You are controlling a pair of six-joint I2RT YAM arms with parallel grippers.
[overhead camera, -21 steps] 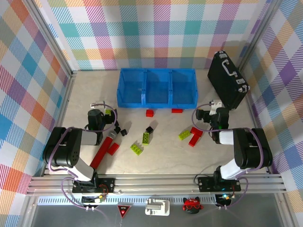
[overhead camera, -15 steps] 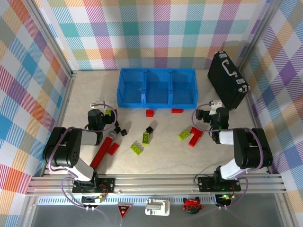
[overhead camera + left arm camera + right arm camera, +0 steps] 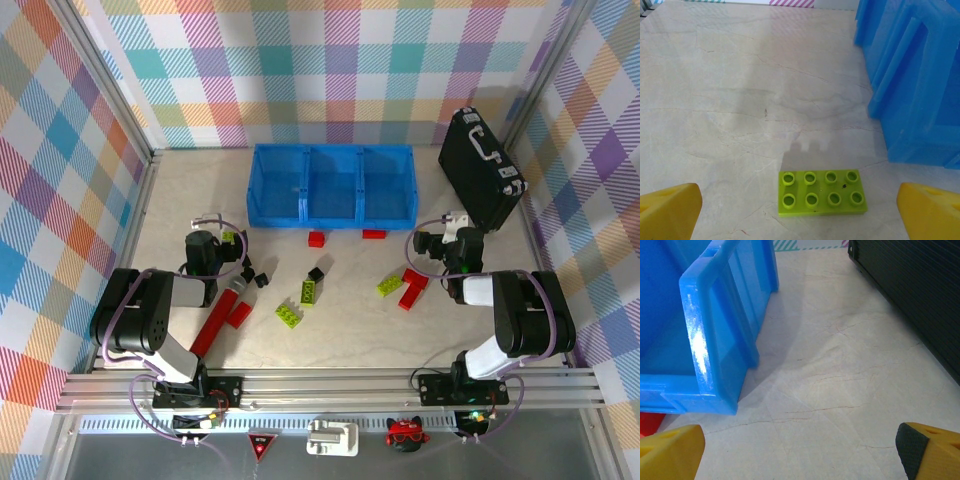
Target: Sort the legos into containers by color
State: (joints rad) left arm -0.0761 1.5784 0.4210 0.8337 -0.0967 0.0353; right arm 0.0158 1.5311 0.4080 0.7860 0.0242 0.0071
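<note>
Three joined blue containers [image 3: 330, 185] stand in a row at the back. Legos lie scattered in front of them: red ones [image 3: 316, 239] [image 3: 374, 235] [image 3: 412, 288], lime ones [image 3: 310, 290] [image 3: 290, 315] [image 3: 390, 285] and black ones [image 3: 316, 273]. My left gripper [image 3: 212, 242] is open and low over the table. A lime brick [image 3: 821, 192] lies flat between its yellow fingertips [image 3: 670, 210], untouched, with the left container's wall [image 3: 910, 85] just to its right. My right gripper [image 3: 800, 452] is open over bare table, between the right container [image 3: 710, 340] and a black case.
A black hard case [image 3: 482, 170] stands at the back right, close to the right gripper. A long red cylinder with a grey tip [image 3: 215, 320] lies by the left arm, with a red brick [image 3: 238, 315] and black bricks [image 3: 262, 280] beside it.
</note>
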